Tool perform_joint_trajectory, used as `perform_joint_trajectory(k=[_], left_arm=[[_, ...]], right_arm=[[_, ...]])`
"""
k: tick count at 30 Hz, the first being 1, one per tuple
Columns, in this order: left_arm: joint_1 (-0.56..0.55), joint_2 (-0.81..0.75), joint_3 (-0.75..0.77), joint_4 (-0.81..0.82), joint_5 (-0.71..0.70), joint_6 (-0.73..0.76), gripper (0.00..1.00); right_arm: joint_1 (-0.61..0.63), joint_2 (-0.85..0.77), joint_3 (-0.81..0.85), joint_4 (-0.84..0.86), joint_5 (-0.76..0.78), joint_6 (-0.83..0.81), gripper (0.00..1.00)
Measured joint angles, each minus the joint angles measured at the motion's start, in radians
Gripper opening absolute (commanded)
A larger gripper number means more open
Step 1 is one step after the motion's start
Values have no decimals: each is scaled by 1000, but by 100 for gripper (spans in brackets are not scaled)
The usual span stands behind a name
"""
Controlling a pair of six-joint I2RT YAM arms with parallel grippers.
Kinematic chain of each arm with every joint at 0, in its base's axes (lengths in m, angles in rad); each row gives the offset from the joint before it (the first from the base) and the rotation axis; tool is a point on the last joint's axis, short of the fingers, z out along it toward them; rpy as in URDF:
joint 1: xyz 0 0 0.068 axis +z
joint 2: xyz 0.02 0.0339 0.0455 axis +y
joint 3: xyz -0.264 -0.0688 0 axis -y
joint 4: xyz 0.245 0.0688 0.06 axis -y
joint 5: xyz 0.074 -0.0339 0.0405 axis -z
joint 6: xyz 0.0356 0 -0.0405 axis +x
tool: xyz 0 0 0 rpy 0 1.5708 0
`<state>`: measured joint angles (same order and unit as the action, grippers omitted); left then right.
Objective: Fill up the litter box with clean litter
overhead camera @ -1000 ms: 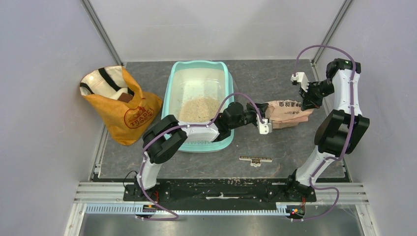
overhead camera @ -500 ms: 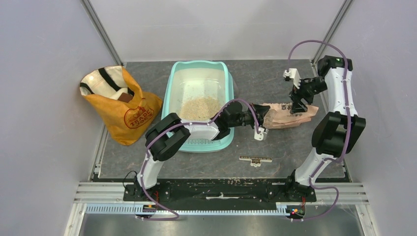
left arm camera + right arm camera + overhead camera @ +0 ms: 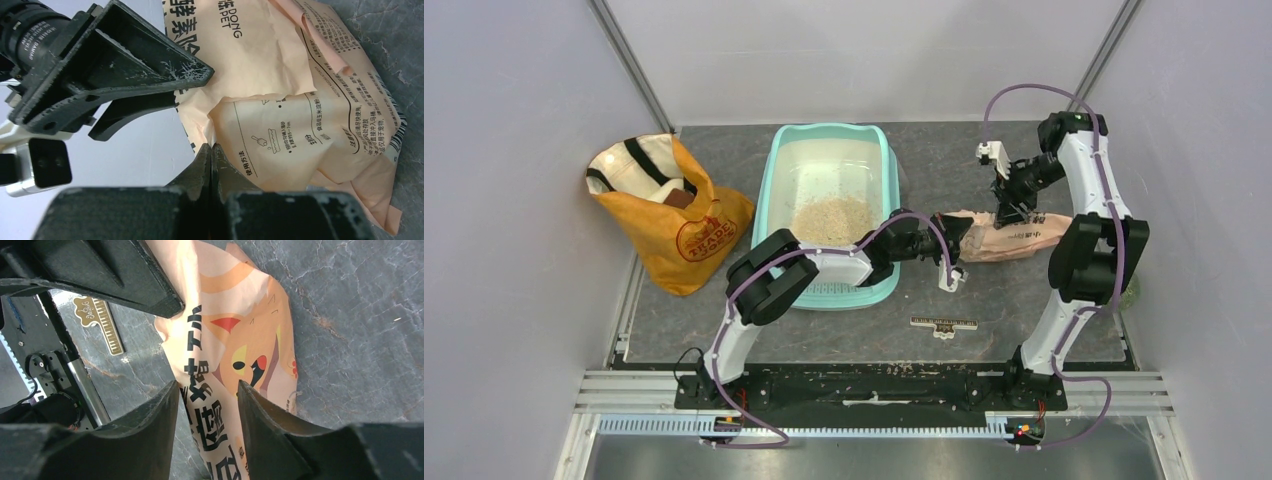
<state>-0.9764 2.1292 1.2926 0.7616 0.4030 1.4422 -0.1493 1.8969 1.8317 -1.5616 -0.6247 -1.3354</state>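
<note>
While the left gripper (image 3: 211,150) pinches the paper litter bag (image 3: 260,75), the right gripper (image 3: 206,390) straddles it half-open, probably for lifting.

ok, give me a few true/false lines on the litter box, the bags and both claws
1. The litter box holds a heap of litter. True.
2. The right claw is shut on the paper bag. False: it is open, with the bag between its fingers.
3. The left claw is shut at the paper bag's edge. True.
4. The orange bag stands to the right of the litter box. False: it stands to its left.
</note>
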Motion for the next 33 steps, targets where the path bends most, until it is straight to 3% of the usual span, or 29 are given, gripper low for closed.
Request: perform_joint_trajectory(k=[2, 4, 5, 9, 12, 16, 21, 26, 33], left_arm=[[0, 5, 0, 4, -2, 13, 3], [0, 6, 0, 5, -8, 24, 22], [0, 6, 0, 11, -9, 29, 33], [-4, -3, -19, 32, -10, 28, 47], [0, -85, -66, -120, 0, -62, 68], [37, -254, -8, -460, 82, -294, 69], [152, -286, 362, -795, 234, -723, 65], [224, -149, 622, -936, 333, -1043, 61], [214, 37, 630, -1033, 399, -1242, 61]], right_arm=[[2, 14, 0, 0, 10, 4, 20], [3, 16, 0, 0, 24, 4, 0], [4, 16, 0, -2, 29, 5, 0], [6, 16, 0, 2, 37, 8, 0], [8, 13, -12, 2, 38, 9, 0], [8, -20, -57, 11, 38, 8, 0], [8, -74, -124, 55, 38, 8, 0], [8, -113, -160, 98, 39, 8, 0], [8, -124, -170, 125, 37, 8, 0]])
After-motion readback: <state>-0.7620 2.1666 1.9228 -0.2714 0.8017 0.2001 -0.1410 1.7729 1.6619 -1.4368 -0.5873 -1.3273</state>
